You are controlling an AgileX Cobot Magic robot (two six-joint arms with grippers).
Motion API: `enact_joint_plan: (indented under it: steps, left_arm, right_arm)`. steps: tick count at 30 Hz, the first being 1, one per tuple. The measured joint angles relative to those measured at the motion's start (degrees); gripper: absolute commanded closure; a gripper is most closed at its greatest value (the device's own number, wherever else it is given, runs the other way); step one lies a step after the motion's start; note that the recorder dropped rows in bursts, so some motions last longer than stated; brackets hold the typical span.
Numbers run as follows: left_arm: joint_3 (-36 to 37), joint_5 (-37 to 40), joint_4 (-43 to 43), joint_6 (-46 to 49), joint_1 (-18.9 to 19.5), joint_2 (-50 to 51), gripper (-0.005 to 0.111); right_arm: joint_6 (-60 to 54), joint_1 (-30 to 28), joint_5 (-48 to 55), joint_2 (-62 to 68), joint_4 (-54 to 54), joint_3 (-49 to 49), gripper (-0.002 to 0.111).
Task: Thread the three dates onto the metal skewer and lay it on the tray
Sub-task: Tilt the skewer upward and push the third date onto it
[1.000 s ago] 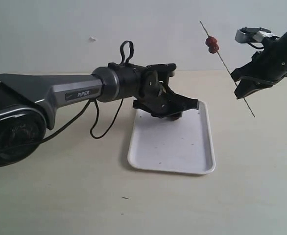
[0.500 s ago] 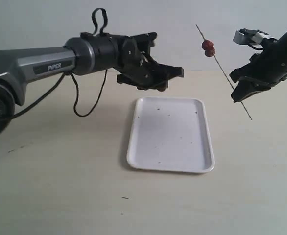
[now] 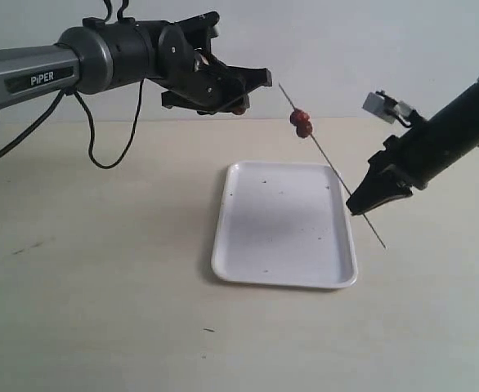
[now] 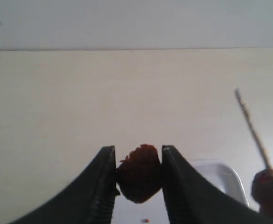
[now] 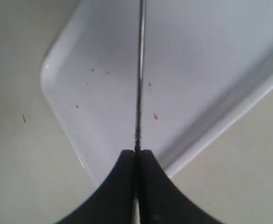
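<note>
My left gripper (image 3: 252, 80) hangs high above the table's back, shut on one dark red date (image 4: 140, 172) pinched between its black fingers (image 4: 104, 182). My right gripper (image 3: 356, 206) is shut on the thin metal skewer (image 3: 321, 153), which slants up and to the left over the white tray (image 3: 285, 278). Two dates (image 3: 301, 122) sit threaded near the skewer's upper end, a short way right of the left gripper. In the right wrist view the skewer (image 5: 139, 70) runs straight out from the closed jaws over the tray (image 5: 183, 42). The left wrist view shows the skewer tip (image 4: 250, 126) and a threaded date (image 4: 269, 186).
The tray lies flat in the middle of the pale wooden table (image 3: 92, 294), with a few dark specks on it. A black cable (image 3: 113, 143) loops down from the left arm. A pale wall stands behind the table.
The left gripper has risen from the tray with the date and moved back and left. The right gripper has brought the skewer down and leftward, over the tray's right rim.
</note>
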Motion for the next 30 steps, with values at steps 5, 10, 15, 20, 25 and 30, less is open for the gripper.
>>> enact_joint_plan:
  steps: [5,10,15,20,25,30]
  left_arm:
    - [0.0,0.11,-0.08,0.2,-0.13,0.0,0.073]
    - [0.0,0.33,-0.08,1.16,-0.36,0.0,0.073]
    - [0.0,1.11,-0.08,4.32,-0.36,0.0,0.073]
    - [0.0,1.33,-0.12,6.5,-0.43,0.0,0.073]
    - [0.0,1.35,-0.12,6.88,-0.43,0.97,0.073]
    - [0.0,1.35,-0.12,7.21,-0.43,2.47,0.073]
  right_arm:
    - [-0.04,0.0,0.0,2.16,0.43,2.09,0.108]
    - [-1.55,1.19,-0.1,2.16,1.06,3.72,0.108]
    - [-3.18,4.05,-0.1,2.2,1.14,4.19,0.108]
    - [-4.07,5.35,0.13,2.2,1.14,4.46,0.108]
    - [-4.26,5.35,0.13,2.2,-0.09,4.46,0.108]
    - [-4.26,5.35,0.13,1.48,-0.09,4.46,0.108]
